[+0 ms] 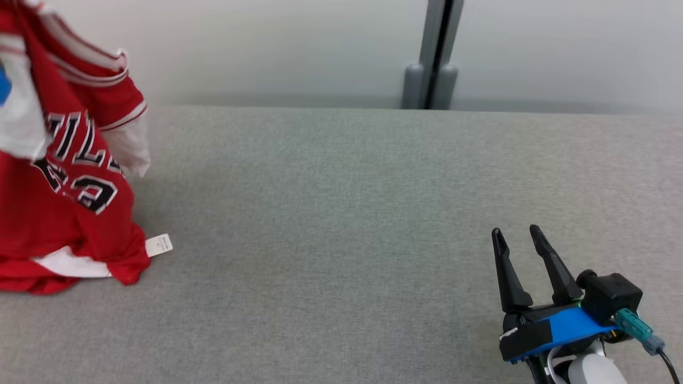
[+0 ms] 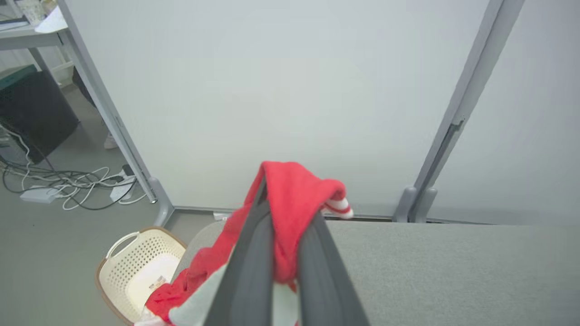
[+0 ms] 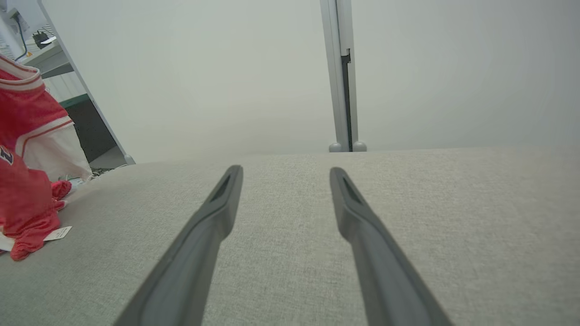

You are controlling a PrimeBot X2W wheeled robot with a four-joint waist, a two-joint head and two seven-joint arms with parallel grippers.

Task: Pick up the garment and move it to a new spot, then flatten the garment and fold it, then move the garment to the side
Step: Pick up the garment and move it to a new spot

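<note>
The grey worktop [image 1: 341, 213] takes most of the scene, and its middle and right are bare, so I judge the new spot for the cloth is there. Behind it, on the far side, stands a pale wall [image 1: 267, 48].

The red garment [image 1: 69, 202] is at the left side of the worktop. Its upper part hangs lifted, while its hem lies bunched on the surface. It hangs this way because the left fingers [image 2: 251, 253] are closed on a fold of it and hold that fold up high. This looks like the first step, the pick-up.

A white basket [image 2: 131, 262] stands on the floor beside the left end of the worktop.

The right fingers [image 1: 507, 272] are spread open and hold nothing. They are low at the near right, well apart from the garment, probably waiting to help flatten it.

A small white label [image 1: 159, 245] sticks out from the hem.
</note>
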